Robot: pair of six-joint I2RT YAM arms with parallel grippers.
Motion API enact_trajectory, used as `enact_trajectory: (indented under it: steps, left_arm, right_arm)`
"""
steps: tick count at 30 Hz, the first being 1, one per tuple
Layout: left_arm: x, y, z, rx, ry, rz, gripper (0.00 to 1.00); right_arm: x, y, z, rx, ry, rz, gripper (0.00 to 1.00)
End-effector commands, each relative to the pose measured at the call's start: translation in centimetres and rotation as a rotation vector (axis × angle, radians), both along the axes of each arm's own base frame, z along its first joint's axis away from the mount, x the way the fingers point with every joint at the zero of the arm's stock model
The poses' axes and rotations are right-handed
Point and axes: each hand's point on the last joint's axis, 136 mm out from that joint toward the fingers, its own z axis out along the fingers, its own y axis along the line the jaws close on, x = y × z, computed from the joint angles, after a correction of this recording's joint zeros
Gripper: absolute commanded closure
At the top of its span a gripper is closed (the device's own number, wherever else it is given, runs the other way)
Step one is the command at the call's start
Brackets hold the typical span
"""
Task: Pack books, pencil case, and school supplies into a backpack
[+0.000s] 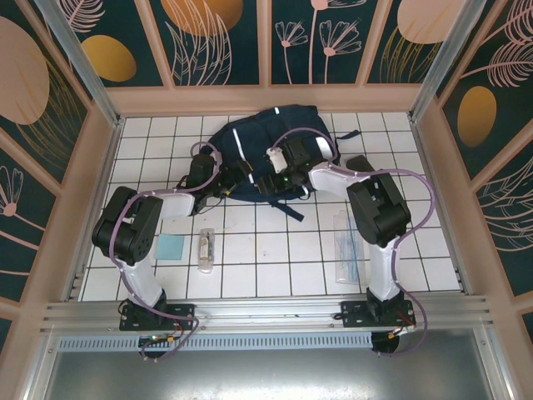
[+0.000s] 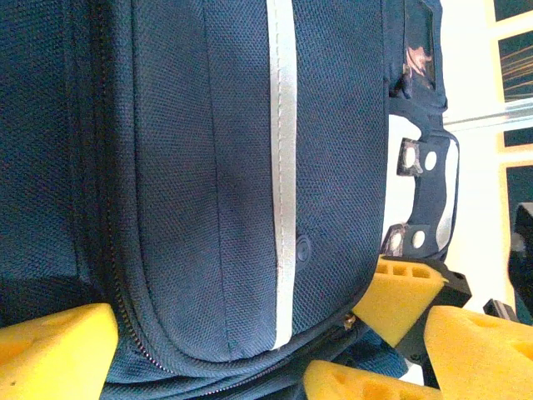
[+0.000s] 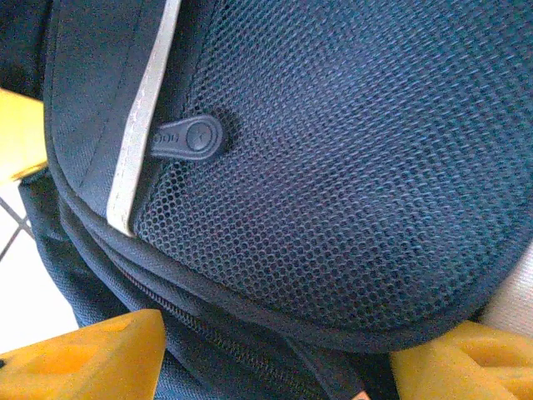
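The navy backpack (image 1: 262, 137) lies at the back of the tiled table, with no books to be seen. My left gripper (image 1: 202, 169) is at its left side, fingers spread wide over the striped front panel (image 2: 283, 167). My right gripper (image 1: 272, 180) is at its near edge, yellow fingers (image 3: 83, 358) apart on either side of the zipper seam (image 3: 250, 350) under the mesh pocket (image 3: 350, 158). A small black pouch, the pencil case (image 1: 360, 163), lies right of the backpack. The clear sleeve (image 1: 347, 247), the tube packet (image 1: 206, 248) and the teal card (image 1: 171, 247) lie on the tiles.
Wooden walls (image 1: 100, 167) close the table on three sides, and a metal rail (image 1: 266, 312) runs along the near edge. A dark strap (image 1: 291, 208) trails from the backpack toward the middle. In the left wrist view the right gripper's yellow fingers (image 2: 404, 292) sit close by.
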Motion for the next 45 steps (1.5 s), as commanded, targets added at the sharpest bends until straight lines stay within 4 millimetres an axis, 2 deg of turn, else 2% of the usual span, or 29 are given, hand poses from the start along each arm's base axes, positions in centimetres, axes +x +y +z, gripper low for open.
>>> enact_trajectory:
  steps: [1,2,4,9,12,14,19,23,25,27,31,34,38,42,45]
  left_arm:
    - [-0.9,1.0,-3.6,0.045,0.108,-0.008,0.05]
    - [-0.6,1.0,-3.3,0.038,0.101,-0.009,0.05]
    - [-0.1,1.0,-3.3,0.036,0.097,-0.010,0.05]
    - [1.1,1.0,-3.5,0.063,0.096,-0.006,0.05]
    - [1.4,1.0,-3.6,0.058,0.101,0.004,0.05]
    - [1.4,0.9,-3.6,0.048,0.103,0.005,0.05]
    - [1.5,1.1,-3.2,0.061,0.093,0.013,0.05]
    - [1.3,1.8,-2.0,0.127,0.063,0.007,0.06]
    - [0.9,2.4,-1.5,0.179,0.047,0.000,0.07]
    - [0.3,2.9,-0.5,0.238,0.026,-0.016,0.09]
    - [-0.7,2.8,1.3,0.367,-0.022,-0.084,0.13]
    - [-1.8,1.0,3.3,0.469,-0.089,-0.176,0.20]
    - [-2.6,-2.3,4.1,0.515,-0.136,-0.287,0.29]
    - [-2.8,-4.9,2.8,0.524,-0.124,-0.364,0.35]
    - [-2.7,-6.3,1.9,0.581,-0.109,-0.405,0.41]
  right_arm:
    - [-2.8,1.5,-3.7,-0.012,0.074,0.127,0.29]
    - [-3.1,1.6,-4.2,-0.017,0.088,0.142,0.29]
    - [-4.0,2.5,-3.8,0.046,0.134,0.201,0.31]
    - [-6.5,5.0,2.5,0.300,0.183,0.370,0.34]
    - [-7.8,5.5,6.4,0.422,0.186,0.460,0.36]
    - [-8.7,5.7,8.2,0.489,0.207,0.509,0.37]
    - [-8.5,4.8,8.8,0.467,0.184,0.459,0.40]
    - [-4.5,1.1,10.4,0.451,0.078,0.188,0.38]
    - [-2.1,-1.4,10.6,0.388,0.022,-0.030,0.36]
    - [0.0,-4.8,10.4,0.307,-0.022,-0.273,0.34]
    - [2.1,-12.0,8.4,0.195,-0.004,-0.654,0.32]
    - [3.0,-15.8,6.8,0.199,0.020,-0.814,0.32]
    - [4.4,-17.8,5.9,0.247,0.013,-0.916,0.32]
    - [6.2,-18.5,4.7,0.277,0.011,-0.978,0.32]
    - [7.1,-18.3,2.9,0.266,0.041,-0.994,0.33]
